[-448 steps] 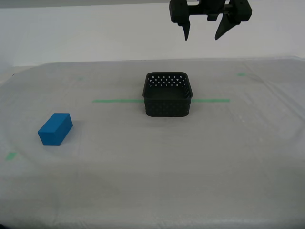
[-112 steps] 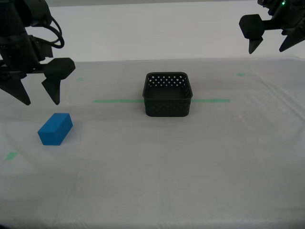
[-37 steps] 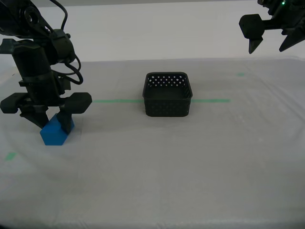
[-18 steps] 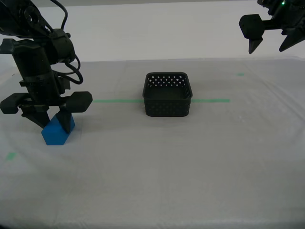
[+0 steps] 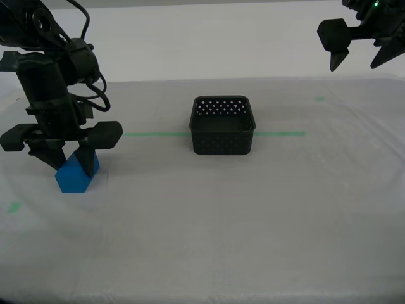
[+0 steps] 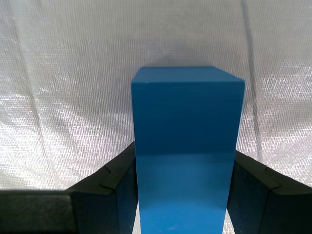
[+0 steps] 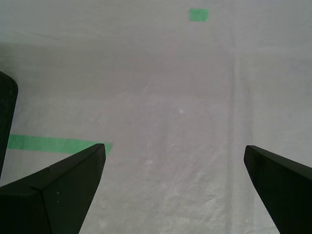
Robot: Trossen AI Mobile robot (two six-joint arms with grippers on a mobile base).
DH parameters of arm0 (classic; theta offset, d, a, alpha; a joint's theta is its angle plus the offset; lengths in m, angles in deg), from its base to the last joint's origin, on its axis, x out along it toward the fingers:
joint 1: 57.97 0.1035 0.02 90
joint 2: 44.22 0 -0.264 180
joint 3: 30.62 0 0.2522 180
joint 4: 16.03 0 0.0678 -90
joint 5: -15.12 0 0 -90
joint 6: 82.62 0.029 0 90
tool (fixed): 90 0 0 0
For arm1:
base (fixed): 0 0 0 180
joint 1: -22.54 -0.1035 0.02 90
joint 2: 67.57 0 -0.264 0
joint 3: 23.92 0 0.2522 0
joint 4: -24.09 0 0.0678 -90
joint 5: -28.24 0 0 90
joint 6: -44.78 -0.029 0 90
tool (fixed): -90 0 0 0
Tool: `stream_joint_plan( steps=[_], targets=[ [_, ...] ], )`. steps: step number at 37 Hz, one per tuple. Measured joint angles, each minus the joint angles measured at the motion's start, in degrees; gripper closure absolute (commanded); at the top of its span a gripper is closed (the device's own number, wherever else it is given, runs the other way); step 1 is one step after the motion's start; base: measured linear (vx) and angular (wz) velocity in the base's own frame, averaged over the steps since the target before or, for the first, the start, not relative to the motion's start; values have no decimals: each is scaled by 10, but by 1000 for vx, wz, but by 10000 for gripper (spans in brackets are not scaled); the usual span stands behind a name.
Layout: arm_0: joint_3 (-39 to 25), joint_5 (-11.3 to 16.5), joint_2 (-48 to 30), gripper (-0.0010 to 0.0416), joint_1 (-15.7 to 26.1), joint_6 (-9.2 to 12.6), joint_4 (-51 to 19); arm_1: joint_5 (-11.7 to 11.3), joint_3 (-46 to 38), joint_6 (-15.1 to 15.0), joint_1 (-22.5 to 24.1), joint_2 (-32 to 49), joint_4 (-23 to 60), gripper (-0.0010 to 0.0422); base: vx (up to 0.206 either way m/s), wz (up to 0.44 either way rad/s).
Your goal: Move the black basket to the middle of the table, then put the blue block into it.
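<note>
Blue block (image 5: 74, 175), one only, sits near the table's (image 5: 209, 228) edge at the exterior view's left, clamped between the two fingers of my second gripper (image 5: 67, 166); the second wrist view shows both pads (image 6: 118, 187) pressed to its sides. One black basket (image 5: 223, 125) stands mid-table on the green tape line (image 5: 155, 133). My first gripper (image 5: 361, 56) hangs above the far corner at the exterior view's right, fingers spread wide, holding nothing.

Blue block (image 5: 74, 175) on the table (image 5: 209, 228) (pale cloth), black basket (image 5: 223, 126) upright astride green tape line (image 5: 152, 133)
</note>
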Motion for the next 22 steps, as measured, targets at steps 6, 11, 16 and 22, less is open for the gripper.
stream_joint_plan(
  steps=[6, 11, 16, 22],
  targets=[
    [0, 0, 0, 7, 0, 0, 0, 1, -6, 0, 0, 0, 25, 413, 0, 0],
    [0, 0, 0, 7, 0, 0, 0, 1, -27, 0, 0, 0, 56, 413, 0, 0],
    [0, 0, 0, 7, 0, 0, 0, 1, -55, 0, 1, 0, 79, 413, 0, 0],
    [0, 0, 0, 7, 0, 0, 0, 11, -91, 0, 9, 0, 101, 413, 0, 0]
  ],
)
